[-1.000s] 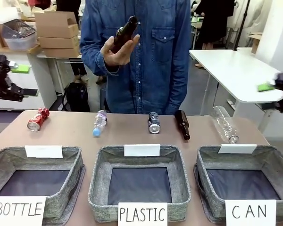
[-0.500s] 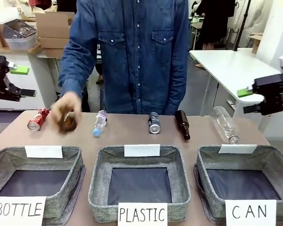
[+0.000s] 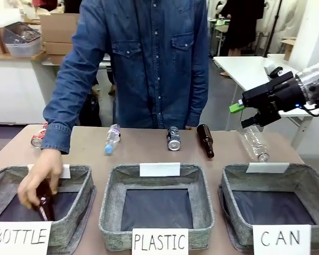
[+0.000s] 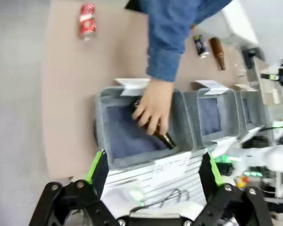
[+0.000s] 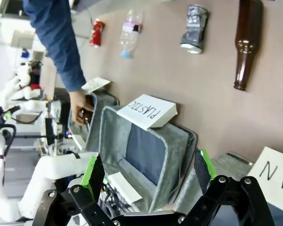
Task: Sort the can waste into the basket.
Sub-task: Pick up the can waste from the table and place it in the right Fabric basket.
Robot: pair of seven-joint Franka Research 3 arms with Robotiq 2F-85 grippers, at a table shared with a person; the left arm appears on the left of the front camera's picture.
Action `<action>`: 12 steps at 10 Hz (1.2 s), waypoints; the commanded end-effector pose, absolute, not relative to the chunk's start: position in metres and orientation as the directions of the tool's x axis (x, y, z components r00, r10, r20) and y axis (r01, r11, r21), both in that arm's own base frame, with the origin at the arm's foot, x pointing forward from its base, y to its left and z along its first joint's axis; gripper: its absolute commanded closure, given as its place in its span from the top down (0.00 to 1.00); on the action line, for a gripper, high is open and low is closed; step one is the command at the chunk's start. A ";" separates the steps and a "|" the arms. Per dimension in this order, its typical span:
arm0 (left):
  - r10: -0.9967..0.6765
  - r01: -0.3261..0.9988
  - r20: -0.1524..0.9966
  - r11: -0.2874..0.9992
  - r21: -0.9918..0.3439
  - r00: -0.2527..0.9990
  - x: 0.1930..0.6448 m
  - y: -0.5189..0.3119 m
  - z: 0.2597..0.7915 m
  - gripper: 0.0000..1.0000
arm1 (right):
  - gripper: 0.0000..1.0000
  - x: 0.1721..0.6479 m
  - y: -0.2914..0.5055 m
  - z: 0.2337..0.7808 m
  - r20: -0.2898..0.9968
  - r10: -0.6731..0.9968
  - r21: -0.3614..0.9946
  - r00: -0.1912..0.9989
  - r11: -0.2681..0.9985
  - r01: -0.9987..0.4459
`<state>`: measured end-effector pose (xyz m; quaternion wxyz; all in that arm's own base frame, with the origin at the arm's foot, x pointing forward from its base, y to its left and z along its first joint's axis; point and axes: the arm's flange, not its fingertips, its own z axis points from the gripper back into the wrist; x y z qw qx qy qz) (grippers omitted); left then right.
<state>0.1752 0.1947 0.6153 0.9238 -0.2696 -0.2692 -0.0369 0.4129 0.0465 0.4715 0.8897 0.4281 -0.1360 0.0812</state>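
Two cans lie along the table's far edge: a dark can (image 3: pixel 173 138) in the middle and a red can (image 3: pixel 37 138) at far left, half hidden behind the person's sleeve. The CAN basket (image 3: pixel 226 191) stands at front right with nothing in it. My right gripper (image 3: pixel 243 114) hangs open in the air above the table's far right, holding nothing. Its wrist view has the dark can (image 5: pixel 194 28) and red can (image 5: pixel 97 32) far beyond the open right gripper (image 5: pixel 148 172). My left gripper (image 4: pixel 153 169) is open high above the left basket, with the red can (image 4: pixel 87 20) far off.
A person's hand (image 3: pixel 38 180) holds a brown bottle inside the BOTTLE basket (image 3: pixel 80 204). The PLASTIC basket (image 3: pixel 109 207) stands in the middle. A small plastic bottle (image 3: pixel 112 138), another brown bottle (image 3: pixel 206 140) and a clear bottle (image 3: pixel 253 141) lie beside the cans.
The person's hand brought a brown bottle down from chest height into the BOTTLE basket. My right arm swung left toward the table. My left gripper left the front view.
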 end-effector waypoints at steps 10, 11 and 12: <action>-0.136 0.453 0.458 0.542 -0.707 0.878 0.236 0.092 0.539 1.00 | 1.00 0.453 0.094 0.465 0.320 -0.050 0.680 0.946 0.707 -0.193; -0.206 0.459 0.410 0.420 -0.783 0.888 0.238 0.064 0.512 1.00 | 1.00 0.474 0.127 0.458 0.343 -0.050 0.618 0.938 0.764 -0.185; -0.278 0.456 0.378 0.318 -0.831 0.883 0.230 0.035 0.490 1.00 | 1.00 0.499 0.163 0.449 0.363 -0.064 0.551 0.930 0.819 -0.159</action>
